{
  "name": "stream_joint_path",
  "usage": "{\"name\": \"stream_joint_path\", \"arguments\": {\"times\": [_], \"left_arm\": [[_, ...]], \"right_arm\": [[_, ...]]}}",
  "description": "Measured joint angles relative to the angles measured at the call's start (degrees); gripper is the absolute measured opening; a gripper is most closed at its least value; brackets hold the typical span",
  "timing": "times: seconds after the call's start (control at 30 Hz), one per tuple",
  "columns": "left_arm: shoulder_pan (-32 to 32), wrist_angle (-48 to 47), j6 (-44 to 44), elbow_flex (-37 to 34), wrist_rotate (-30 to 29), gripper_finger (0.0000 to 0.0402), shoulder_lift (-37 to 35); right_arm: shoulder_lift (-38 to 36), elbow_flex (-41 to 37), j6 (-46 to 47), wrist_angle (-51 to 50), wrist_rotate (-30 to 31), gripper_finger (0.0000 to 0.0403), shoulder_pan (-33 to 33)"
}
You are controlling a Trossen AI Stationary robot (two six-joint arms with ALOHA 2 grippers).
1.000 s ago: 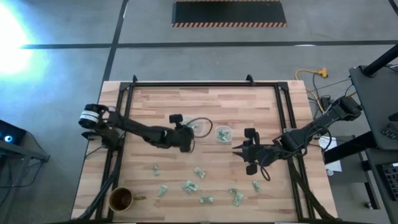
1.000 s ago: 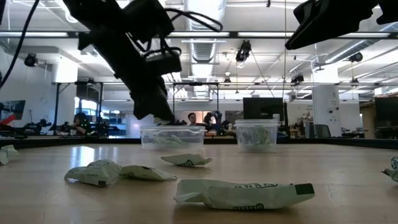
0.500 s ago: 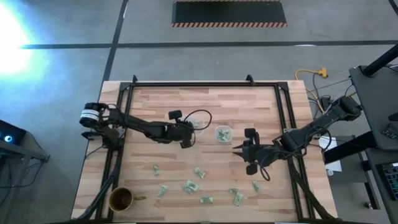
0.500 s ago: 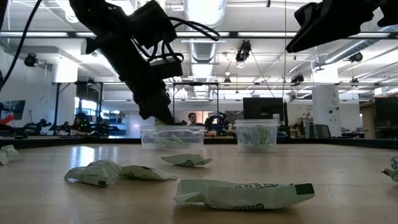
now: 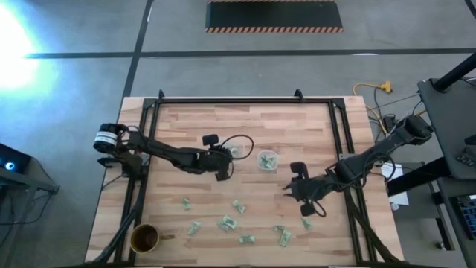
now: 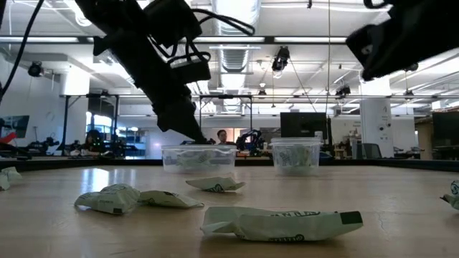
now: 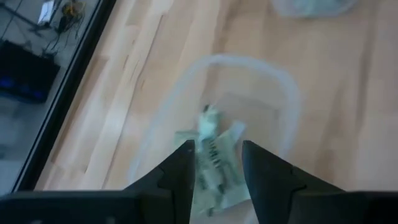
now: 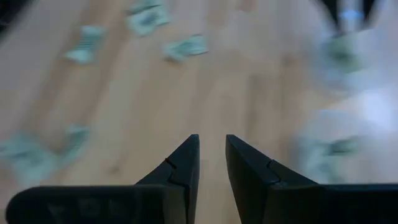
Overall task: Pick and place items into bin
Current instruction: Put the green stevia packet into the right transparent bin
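Observation:
Several small pale green and white wrapped items (image 5: 227, 222) lie scattered on the near half of the wooden table. A clear bin (image 5: 236, 151) stands mid-table with a second clear tub (image 5: 268, 159) to its right; both hold items. My left gripper (image 7: 217, 146) hangs over the bin's rim (image 7: 286, 87), fingers apart, with one wrapped item (image 7: 214, 163) between and below them. My right gripper (image 8: 212, 140) hovers above the table right of centre (image 5: 296, 191). Its fingers stand a little apart with nothing between them. My left gripper points down into the bin from its near left side, a finger on either side of the wrapped item (image 7: 211, 155). Whether the fingers touch the item I cannot tell.
A round brown cup (image 5: 145, 238) stands at the near left corner. Black frame rails (image 5: 145, 149) run along the table's left, far and right edges. In the low view, wrapped items (image 6: 280, 223) lie close to the camera, in front of both tubs (image 6: 199, 158).
My left gripper has barely moved, still over the bin. My right gripper has moved toward the near edge and dropped lower, toward the items there.

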Motion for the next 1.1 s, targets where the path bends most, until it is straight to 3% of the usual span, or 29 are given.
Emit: {"name": "stream_joint_path", "arguments": {"times": [0.27,0.57,0.7,0.83,1.1], "left_arm": [[-4.55,-0.38,0.05,-0.02,0.14,0.0116,-0.5],[-6.88,-0.39,-0.04,0.07,0.09,0.0116,-3.01],[-8.69,0.03,-0.15,0.4,0.01,0.0116,-4.16],[-11.09,0.0,0.01,0.38,0.16,0.0116,-5.67],[-14.11,-0.14,0.06,0.31,-0.83,0.0116,-8.67]], "right_arm": [[0.02,-8.52,1.1,16.23,-10.12,0.0087,2.18],[2.27,-13.21,3.72,26.59,-10.59,0.01,5.06],[7.12,-13.4,5.18,31.59,-10.63,0.0105,5.98],[14.42,-12.21,5.24,36.33,-14.37,0.0107,6.22],[25.28,-5.92,4.82,36.82,-16.59,0.0099,6.2]]}}
